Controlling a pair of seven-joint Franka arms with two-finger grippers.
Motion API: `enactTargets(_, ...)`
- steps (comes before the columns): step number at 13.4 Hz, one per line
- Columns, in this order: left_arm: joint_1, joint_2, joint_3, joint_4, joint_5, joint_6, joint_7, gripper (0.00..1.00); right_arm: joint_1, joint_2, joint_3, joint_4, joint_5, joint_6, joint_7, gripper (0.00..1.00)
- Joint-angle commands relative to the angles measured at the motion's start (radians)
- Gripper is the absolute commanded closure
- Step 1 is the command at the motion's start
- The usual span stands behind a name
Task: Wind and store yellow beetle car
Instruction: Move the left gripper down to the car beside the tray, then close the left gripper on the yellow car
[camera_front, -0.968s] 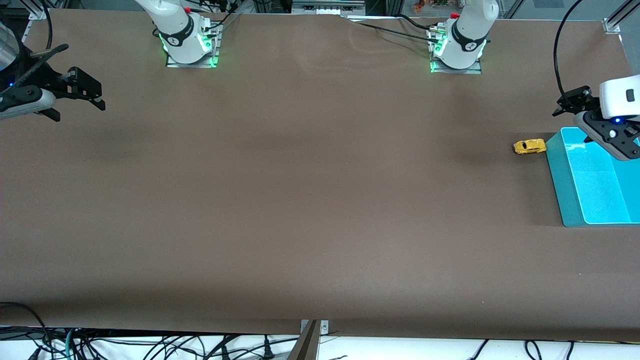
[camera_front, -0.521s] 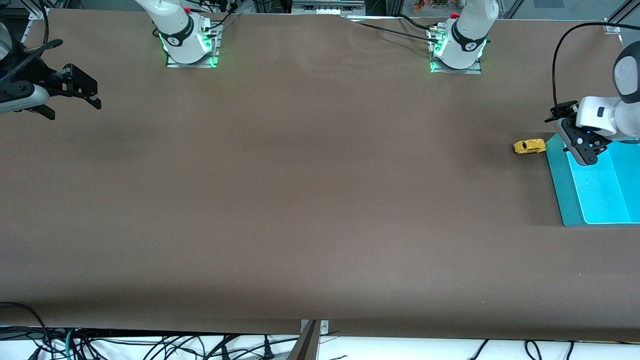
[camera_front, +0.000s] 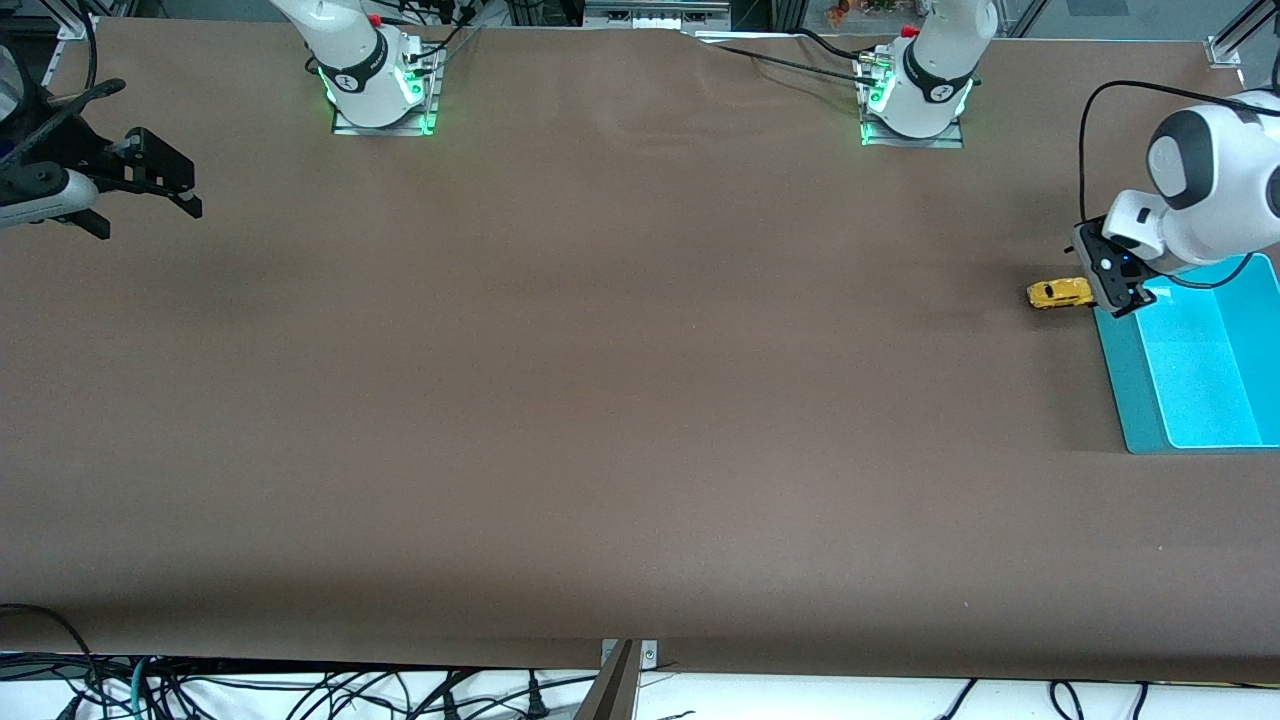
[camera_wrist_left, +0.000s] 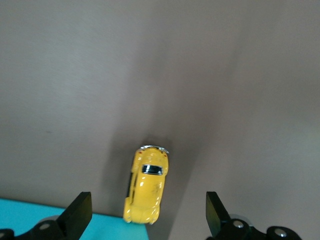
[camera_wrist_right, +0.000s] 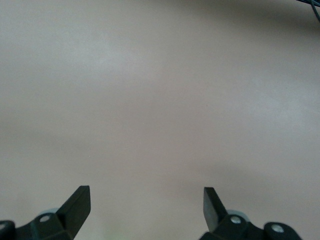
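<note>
Left arm reaches out from its base to its own end of the table, forearm bent down, wrist pointing at the tabletop. Left gripper (camera_front: 1112, 285) hangs over the corner of the open turquoise plastic bin (camera_front: 1125, 375) that is farthest from the front camera and toward the right arm's end, just beside the car. In the left wrist view its two black fingertips (camera_wrist_left: 80, 212) stand wide apart, released, nothing between them; the car sits in the gap below, untouched.

One tiny bright-yellow beetle-shaped toy car (camera_front: 1059, 293), rounded body, dark windows. It stands on its wheels on the brown table covering (camera_front: 620, 380), just beside the bin's wall on the side toward the right arm's end; whether it touches the wall cannot be told. Long axis runs along the table's length, from one arm's end toward the other. One end faces the bin, the other faces the right arm's end; which is the nose cannot be told.

Right arm waits at its own end of the table. Right gripper (camera_front: 150, 185) is held above the covering near the edge, black fingers (camera_wrist_right: 75, 202) spread, empty.

Count: one car, one bin, two arms, two grippers.
</note>
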Motion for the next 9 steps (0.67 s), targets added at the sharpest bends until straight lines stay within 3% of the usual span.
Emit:
enactTargets(1, 0.091, 0.043, -0.013, -0.055, 0.072, 0.146, 0.057, 0.0, 0.005, 0.002, -0.005, 0.019, -0.012, -0.011, 0.011, 0.0)
enactTargets(7, 0.148, 0.184, -0.016, -0.077, 0.091, 0.353, 0.131, 0.0, 0.005, -0.001, -0.026, 0.019, -0.01, -0.014, 0.007, 0.0)
enactTargets(9, 0.147, 0.181, -0.019, -0.072, 0.091, 0.362, 0.137, 0.0, 0.005, -0.001, -0.028, 0.021, -0.01, -0.013, 0.008, 0.0)
